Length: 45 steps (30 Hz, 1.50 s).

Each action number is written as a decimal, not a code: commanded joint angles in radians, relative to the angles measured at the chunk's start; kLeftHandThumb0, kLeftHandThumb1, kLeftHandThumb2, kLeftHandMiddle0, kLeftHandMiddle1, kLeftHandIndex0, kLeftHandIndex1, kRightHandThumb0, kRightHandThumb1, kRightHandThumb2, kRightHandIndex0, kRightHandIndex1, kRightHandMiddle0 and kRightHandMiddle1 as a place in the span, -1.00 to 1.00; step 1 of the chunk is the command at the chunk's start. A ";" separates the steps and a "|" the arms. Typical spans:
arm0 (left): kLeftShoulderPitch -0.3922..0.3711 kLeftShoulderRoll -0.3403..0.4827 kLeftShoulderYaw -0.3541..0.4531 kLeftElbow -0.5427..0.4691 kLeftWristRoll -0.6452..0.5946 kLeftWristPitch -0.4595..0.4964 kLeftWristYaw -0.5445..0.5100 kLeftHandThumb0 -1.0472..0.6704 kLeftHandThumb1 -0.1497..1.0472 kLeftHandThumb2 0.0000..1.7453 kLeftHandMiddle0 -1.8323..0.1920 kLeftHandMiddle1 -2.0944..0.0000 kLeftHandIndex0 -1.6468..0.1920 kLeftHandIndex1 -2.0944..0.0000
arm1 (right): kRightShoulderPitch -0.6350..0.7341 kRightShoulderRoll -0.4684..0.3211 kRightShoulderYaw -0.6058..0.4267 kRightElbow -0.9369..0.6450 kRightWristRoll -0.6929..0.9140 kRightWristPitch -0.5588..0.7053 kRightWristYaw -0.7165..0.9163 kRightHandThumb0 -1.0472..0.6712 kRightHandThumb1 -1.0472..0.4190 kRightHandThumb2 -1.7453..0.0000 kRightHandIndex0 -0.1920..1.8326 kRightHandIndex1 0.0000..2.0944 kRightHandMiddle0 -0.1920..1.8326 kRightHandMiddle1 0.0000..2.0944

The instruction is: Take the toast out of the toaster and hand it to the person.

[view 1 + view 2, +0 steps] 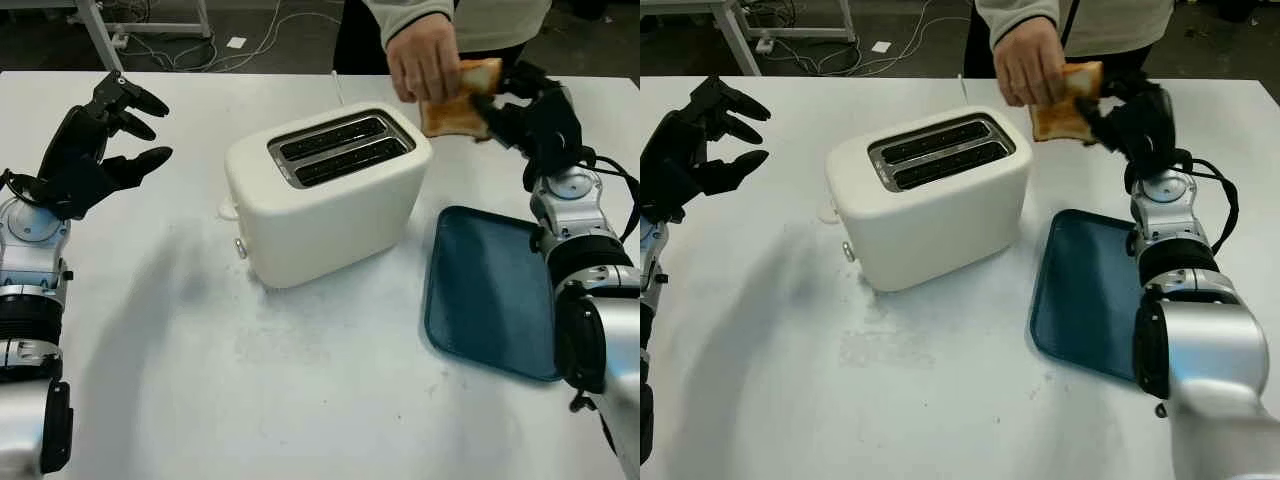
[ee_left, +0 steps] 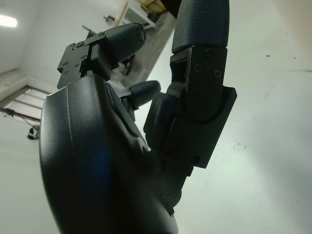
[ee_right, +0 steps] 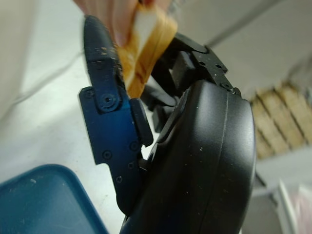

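Handover underway, toast out of toaster.

Right hand [image 1: 520, 105], upper right of frame, grips the toast [image 1: 455, 110] between its fingers w/ the person's hand [image 1: 425, 60] also closed on it, above the table [image 1: 300, 400] just right of the toaster [image 1: 325, 195], slots look empty. Left hand [image 1: 95, 150] open, upper left, idle. Blue tray [image 1: 490, 290] bare at right. Left to do, prob.: right hand lets go so the person takes it.

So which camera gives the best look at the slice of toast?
The left eye view: the browned toast slice shows partly covered between the person's hand and the right hand. The right eye view matches. The right wrist view shows its edge.
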 commanded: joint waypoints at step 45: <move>0.377 -0.211 0.058 -0.306 -0.149 0.073 0.063 -1.00 0.79 -0.79 0.81 -0.61 0.79 -0.52 | 0.920 0.318 0.019 -1.301 0.069 0.444 -0.193 -0.50 -0.83 0.09 -0.75 -0.99 -0.76 -1.00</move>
